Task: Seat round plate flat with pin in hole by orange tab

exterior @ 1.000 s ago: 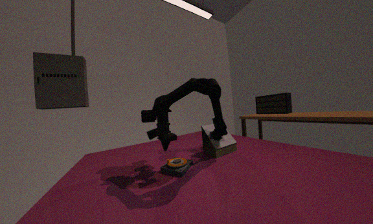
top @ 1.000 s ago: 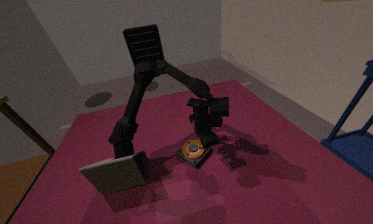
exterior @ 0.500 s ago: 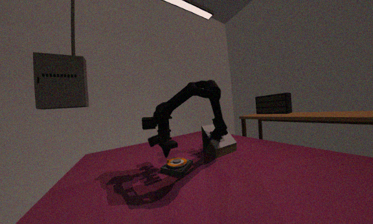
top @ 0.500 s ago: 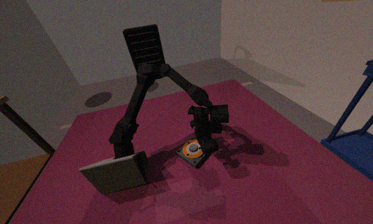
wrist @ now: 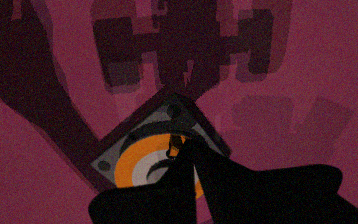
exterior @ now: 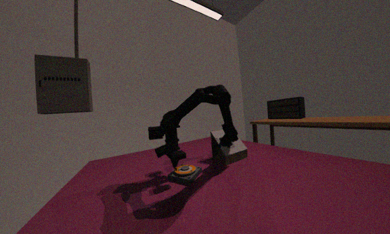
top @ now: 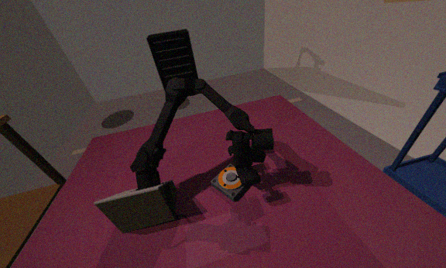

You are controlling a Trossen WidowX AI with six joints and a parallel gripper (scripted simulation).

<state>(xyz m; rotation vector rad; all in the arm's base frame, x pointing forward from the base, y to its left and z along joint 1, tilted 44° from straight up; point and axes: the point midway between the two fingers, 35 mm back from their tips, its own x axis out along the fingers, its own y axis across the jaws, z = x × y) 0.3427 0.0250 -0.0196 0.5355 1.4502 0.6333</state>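
The magenta-topped bench (top: 334, 217) carries the black six-joint arm (top: 159, 128) on its grey wedge-shaped mount (top: 140, 207), and in front of that mount sits the small square grey base (top: 233, 190) with the round orange-and-white plate (wrist: 140, 167) on it. The arm is folded over so that its black tool (wrist: 185, 155), with its two fingers pressed together and nothing between them, comes down at the plate's far rim. In the wrist view the closed tip sits right by the small orange tab (wrist: 176, 142) at the plate's edge; whether it is touching cannot be told. The grey post (top: 231, 176) shows through the plate's centre. The pin and the hole beside the tab are hidden or too small to make out, so it cannot be told whether the plate lies flat. By my judgement the approach is done, while turning the plate until the hole drops over the pin, and backing the tool away, are left.
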